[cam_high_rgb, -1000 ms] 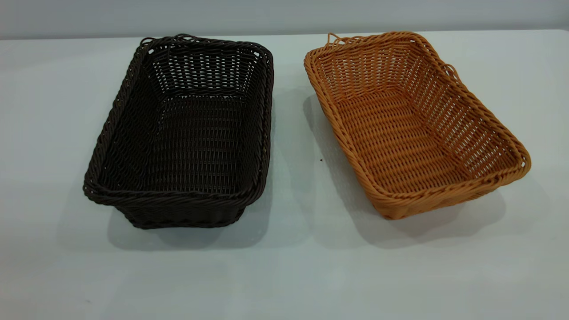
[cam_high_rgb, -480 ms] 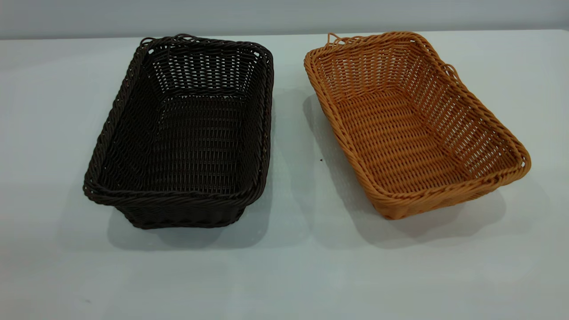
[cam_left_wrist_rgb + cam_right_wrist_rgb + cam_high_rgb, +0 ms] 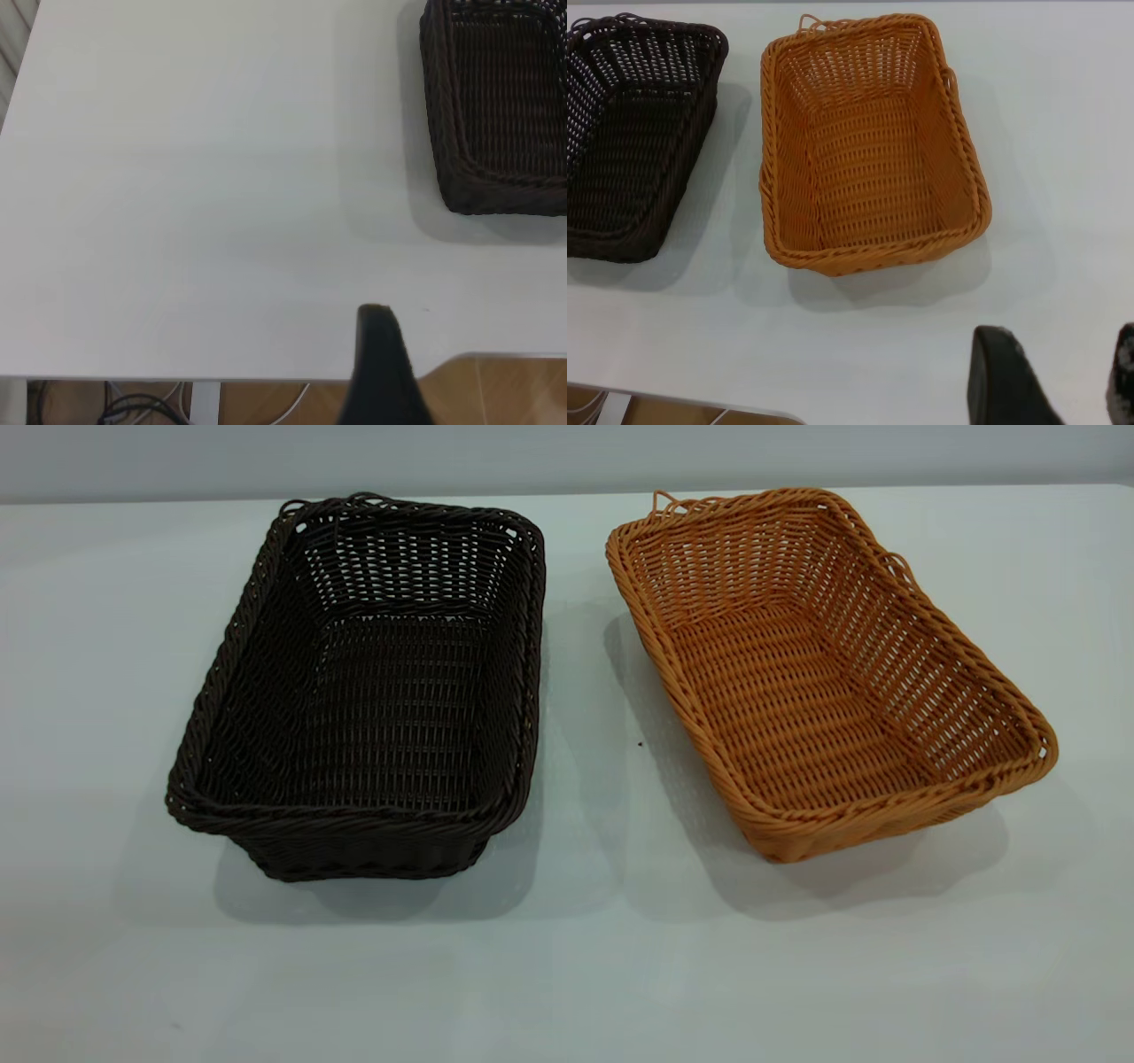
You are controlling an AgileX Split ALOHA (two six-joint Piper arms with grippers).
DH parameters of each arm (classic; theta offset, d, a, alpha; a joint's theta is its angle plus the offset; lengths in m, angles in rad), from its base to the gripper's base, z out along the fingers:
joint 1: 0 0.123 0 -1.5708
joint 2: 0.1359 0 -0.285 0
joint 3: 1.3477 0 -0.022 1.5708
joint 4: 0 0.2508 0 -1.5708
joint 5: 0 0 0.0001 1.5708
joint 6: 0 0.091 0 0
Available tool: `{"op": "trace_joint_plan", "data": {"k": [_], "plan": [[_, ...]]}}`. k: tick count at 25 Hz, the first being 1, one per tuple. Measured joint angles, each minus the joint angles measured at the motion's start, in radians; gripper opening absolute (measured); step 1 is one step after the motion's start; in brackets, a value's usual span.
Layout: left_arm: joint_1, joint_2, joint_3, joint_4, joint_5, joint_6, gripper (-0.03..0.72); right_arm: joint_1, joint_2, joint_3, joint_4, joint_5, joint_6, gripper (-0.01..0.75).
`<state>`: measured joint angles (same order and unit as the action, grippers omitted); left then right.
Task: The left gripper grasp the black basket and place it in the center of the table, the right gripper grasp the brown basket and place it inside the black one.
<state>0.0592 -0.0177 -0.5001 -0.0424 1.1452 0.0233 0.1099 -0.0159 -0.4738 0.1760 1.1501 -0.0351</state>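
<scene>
The black basket stands upright and empty on the left half of the table. The brown basket stands upright and empty to its right, a gap of bare table between them. Neither gripper shows in the exterior view. In the left wrist view my left gripper hangs over the table's near edge, well away from the black basket. In the right wrist view my right gripper is open and empty above bare table, short of the brown basket. The black basket lies beside the brown one.
The table's edge and a wooden floor with cables show in the left wrist view. Bare tabletop lies all round both baskets, with a wide strip in front of them.
</scene>
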Motion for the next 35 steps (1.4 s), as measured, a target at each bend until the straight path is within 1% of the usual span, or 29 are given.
{"op": "trace_joint_plan", "data": {"k": [12, 17, 24, 31, 35], "plan": [[0.000, 0.000, 0.000, 0.000, -0.001, 0.000, 0.461, 0.000, 0.000, 0.002, 0.000, -0.002, 0.000, 0.241], [0.000, 0.000, 0.000, -0.001, -0.038, 0.001, 0.461, 0.000, 0.000, 0.003, -0.008, -0.007, 0.007, 0.241], [0.000, 0.000, 0.000, -0.001, -0.038, 0.002, 0.461, 0.000, 0.000, 0.003, -0.008, -0.008, 0.007, 0.237], [0.000, 0.000, 0.001, -0.001, -0.041, -0.014, 0.461, 0.000, 0.000, 0.003, -0.053, -0.009, 0.070, 0.236], [0.000, 0.032, -0.001, -0.001, -0.111, -0.067, 0.461, 0.000, 0.002, 0.003, -0.050, -0.021, 0.077, 0.248]]}}
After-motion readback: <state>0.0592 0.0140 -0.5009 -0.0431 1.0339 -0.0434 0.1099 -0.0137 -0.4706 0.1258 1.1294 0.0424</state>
